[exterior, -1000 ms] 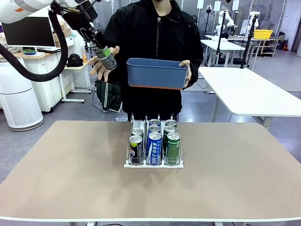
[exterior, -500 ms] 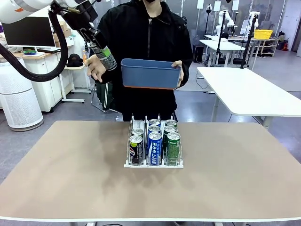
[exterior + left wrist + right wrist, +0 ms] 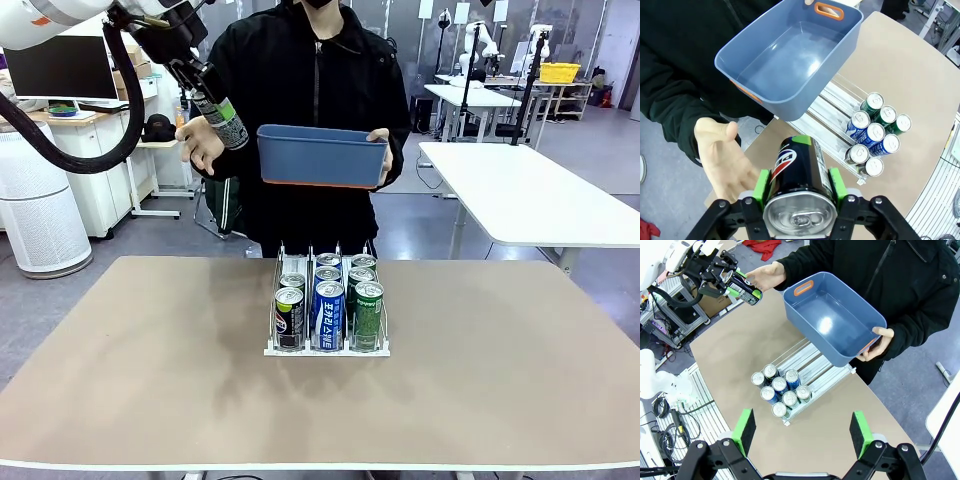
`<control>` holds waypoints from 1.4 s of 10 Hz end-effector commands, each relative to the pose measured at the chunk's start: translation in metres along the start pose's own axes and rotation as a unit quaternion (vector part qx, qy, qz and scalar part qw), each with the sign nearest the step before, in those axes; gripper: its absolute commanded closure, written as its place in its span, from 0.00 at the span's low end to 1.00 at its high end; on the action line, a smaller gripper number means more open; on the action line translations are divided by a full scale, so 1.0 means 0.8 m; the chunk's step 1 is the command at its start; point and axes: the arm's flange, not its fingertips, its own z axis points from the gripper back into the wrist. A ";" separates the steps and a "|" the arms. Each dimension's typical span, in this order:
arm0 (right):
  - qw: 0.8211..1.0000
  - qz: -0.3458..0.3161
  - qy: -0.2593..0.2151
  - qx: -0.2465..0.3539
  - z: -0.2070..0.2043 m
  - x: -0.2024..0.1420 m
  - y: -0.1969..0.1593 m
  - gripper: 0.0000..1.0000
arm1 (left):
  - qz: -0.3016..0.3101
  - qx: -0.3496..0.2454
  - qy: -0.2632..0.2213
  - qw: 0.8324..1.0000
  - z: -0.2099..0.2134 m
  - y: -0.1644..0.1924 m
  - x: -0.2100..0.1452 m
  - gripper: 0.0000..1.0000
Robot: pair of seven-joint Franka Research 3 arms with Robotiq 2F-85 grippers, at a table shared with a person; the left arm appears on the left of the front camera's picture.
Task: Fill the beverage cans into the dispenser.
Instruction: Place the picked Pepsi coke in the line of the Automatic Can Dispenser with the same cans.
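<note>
High at the far left, my left gripper (image 3: 215, 108) is shut on a black beverage can (image 3: 226, 122), which it holds tilted in the air. The wrist view has the green pads of that gripper (image 3: 800, 182) on both sides of the can (image 3: 797, 167). The person's open hand (image 3: 200, 147) is just behind and below the can. The dispenser (image 3: 325, 351) stands mid-table with several black, blue and green cans (image 3: 327, 315) at the front of its three lanes. My right gripper (image 3: 802, 432) hangs open high above the table, holding nothing.
The person at the far edge holds an empty blue bin (image 3: 322, 157) in the other hand, above and behind the dispenser. The back part of the dispenser lanes (image 3: 815, 360) is bare. Beige tabletop (image 3: 150, 360) lies free on both sides of the dispenser.
The person has shifted the blue bin a little to the left and moved the open hand the same way. My left gripper and its can have stayed put.
</note>
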 end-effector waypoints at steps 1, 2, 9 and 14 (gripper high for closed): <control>1.000 0.001 0.001 0.001 0.002 0.000 0.001 0.00 | -0.001 0.002 -0.002 1.000 0.002 0.000 0.000 0.61; 1.000 0.001 0.001 0.001 0.002 0.000 0.001 0.00 | -0.001 0.002 -0.002 1.000 0.002 0.000 0.000 0.61; 1.000 0.001 0.001 0.001 0.002 0.000 0.001 0.00 | -0.032 -0.007 0.038 0.999 -0.013 -0.078 -0.013 0.42; 1.000 0.001 0.001 0.001 0.002 0.000 0.001 0.00 | -0.168 -0.025 0.071 0.983 -0.061 -0.162 -0.022 0.42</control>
